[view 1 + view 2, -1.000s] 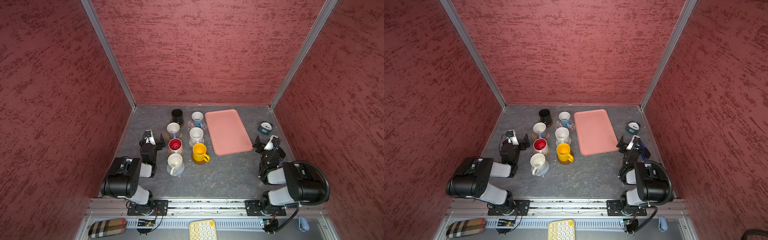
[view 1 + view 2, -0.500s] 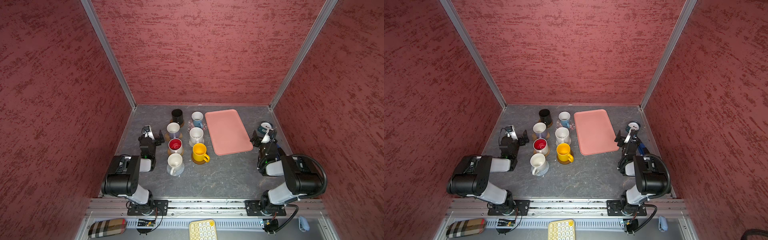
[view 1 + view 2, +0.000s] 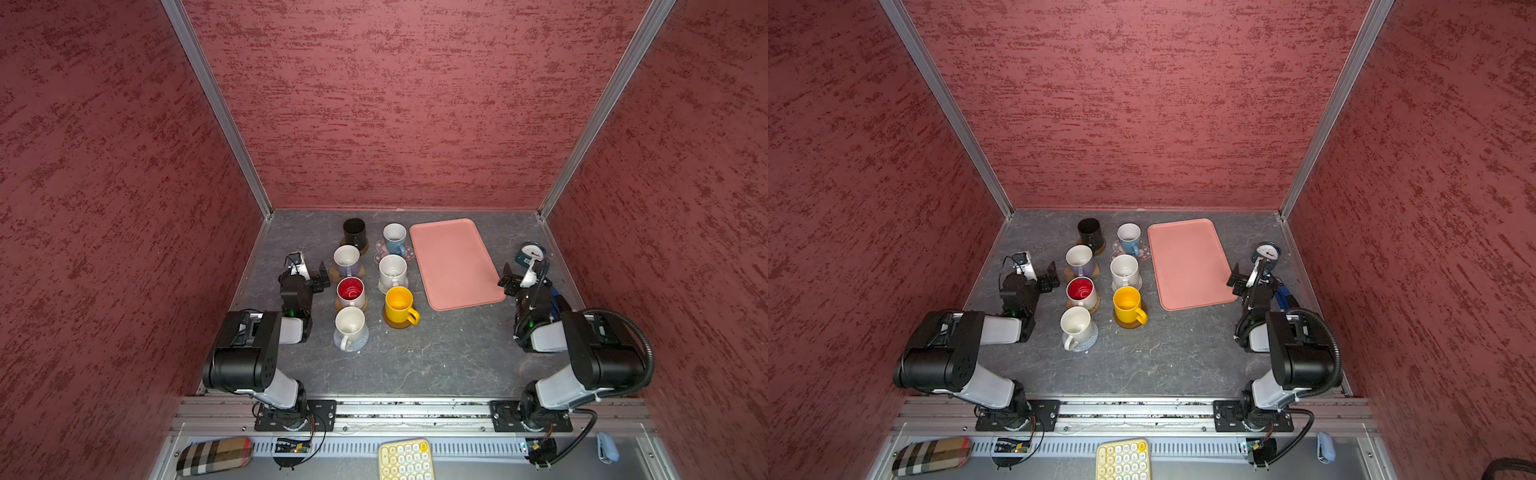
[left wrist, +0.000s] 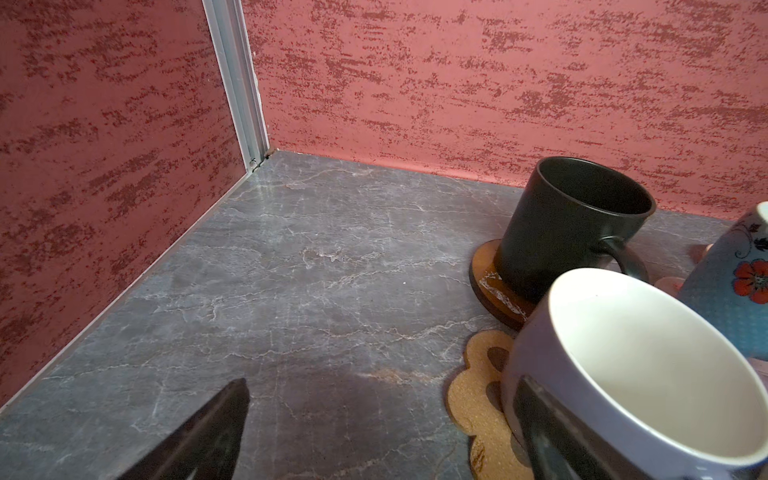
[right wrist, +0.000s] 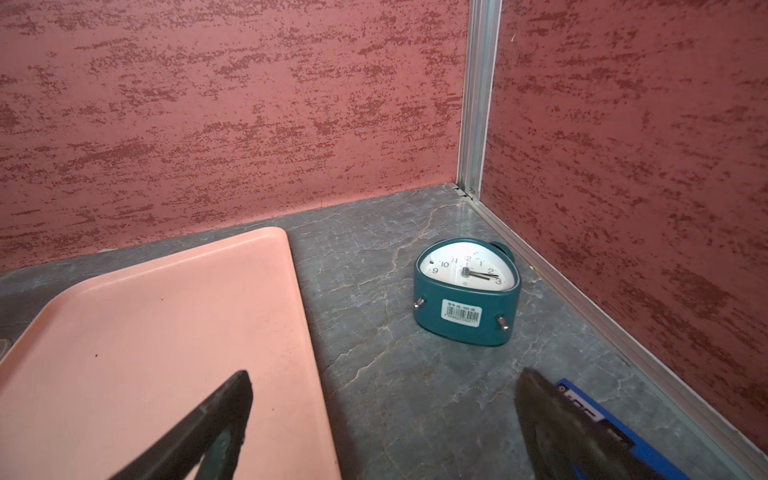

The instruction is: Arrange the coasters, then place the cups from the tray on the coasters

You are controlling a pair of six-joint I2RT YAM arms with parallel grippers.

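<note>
Now, left gripper [image 3: 309, 269]: spread wide, holding nothing, low over the table [image 3: 436, 353], one dark finger close beside the lavender cup [image 3: 347, 261]; contact unclear.
Right gripper [image 3: 517, 279]: spread wide too, holding nothing, at the near right corner of the tray [image 3: 453, 266].
Cups: seven glossy handled mugs, upright, off the tray, in two rows left of it.
Left row, far to near: black cup [image 3: 354, 232], lavender, white cup with red inside [image 3: 351, 291], cream cup [image 3: 350, 326].
Right row: light blue cup [image 3: 395, 239], speckled cup [image 3: 392, 270], yellow cup [image 3: 399, 305].
Coasters: shiny brown disc [image 4: 494, 286] under black; cork paw shape [image 4: 478, 390] under lavender; pink flower [image 3: 409, 252] under blue; grey woven round [image 3: 362, 338] under cream.
Tray: smooth pink rectangle, rounded corners, low rim.
Clock [image 5: 467, 299]: teal, rounded, on its back, dial up, beyond the right gripper.
Table: grey, marble-veined.
</note>
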